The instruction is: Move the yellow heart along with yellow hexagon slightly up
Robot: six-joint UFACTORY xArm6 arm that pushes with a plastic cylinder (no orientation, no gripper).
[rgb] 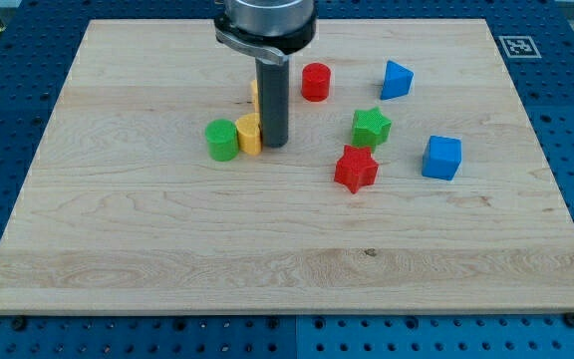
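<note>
Pincer absent: my tip (pixel 273 145) touched the light, rigid yellow heart (pixel 250 134) toward the tabletop's (pixel 167 259) top edge; push its near side.

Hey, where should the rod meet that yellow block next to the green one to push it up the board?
Contact its lower face, coming from the view's bottom. The yellow block touches the green cylinder on its left, and my tip stands against its right side, so only its bottom edge is free.

You had no readable text, number or brand anywhere. The only sign was a black-and-white square fiducial marker (pixel 517 45) at the wooden board's (pixel 167 249) top-right corner in the view; its pattern was too small to decode.
</note>
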